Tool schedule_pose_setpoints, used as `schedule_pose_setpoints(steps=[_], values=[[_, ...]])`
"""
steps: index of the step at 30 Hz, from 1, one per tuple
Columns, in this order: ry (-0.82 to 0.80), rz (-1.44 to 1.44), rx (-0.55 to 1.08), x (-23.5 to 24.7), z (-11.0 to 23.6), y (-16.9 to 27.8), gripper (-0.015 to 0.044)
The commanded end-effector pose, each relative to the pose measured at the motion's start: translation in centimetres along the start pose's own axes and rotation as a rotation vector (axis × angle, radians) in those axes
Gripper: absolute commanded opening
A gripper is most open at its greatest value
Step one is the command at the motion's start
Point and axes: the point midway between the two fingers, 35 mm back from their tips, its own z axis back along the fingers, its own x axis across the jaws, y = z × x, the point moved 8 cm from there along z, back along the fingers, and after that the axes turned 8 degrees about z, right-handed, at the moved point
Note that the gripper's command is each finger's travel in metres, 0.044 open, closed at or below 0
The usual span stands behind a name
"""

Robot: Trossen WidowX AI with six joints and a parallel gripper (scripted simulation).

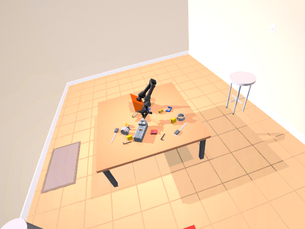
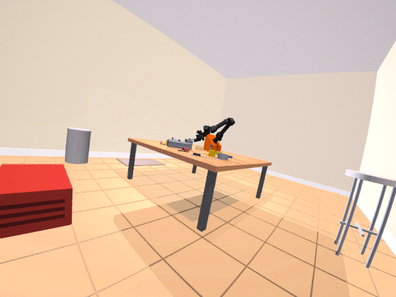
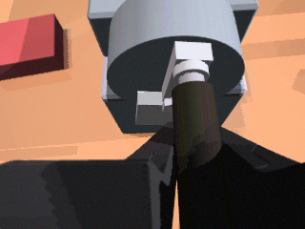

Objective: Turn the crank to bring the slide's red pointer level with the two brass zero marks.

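The grey slide machine (image 1: 140, 133) (image 2: 179, 143) lies on the wooden table (image 1: 118, 157) (image 2: 236, 163). Its round grey crank disc (image 3: 143, 43) faces the wrist camera, with a pale crank arm (image 3: 191, 52) across it. A dark cylindrical handle (image 3: 194, 114) sticks out from the arm's end. My gripper (image 3: 188, 131) (image 1: 144, 115) (image 2: 195, 139) is shut on this handle at the machine's near end. A small red spot (image 1: 140, 128) shows on top of the slide. The brass marks are too small to make out.
A red block (image 1: 153, 131) (image 3: 29, 43) lies right of the machine. A tape roll (image 1: 125, 130), yellow cubes (image 1: 173, 120), a grey ring (image 1: 180, 117), a blue clamp (image 1: 169, 107), scrapers (image 1: 180, 129) and an orange wedge (image 1: 135, 103) lie around. A stool (image 1: 240, 92) stands to the right.
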Motion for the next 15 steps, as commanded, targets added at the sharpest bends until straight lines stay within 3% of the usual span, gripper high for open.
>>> schedule_pose_setpoints(steps=[1, 15], values=[[-0.025, 0.01, -0.006, 0.69, 0.13, -0.17, 0.0], [-0.025, 0.01, -0.006, 0.83, 0.11, -0.16, 0.0]])
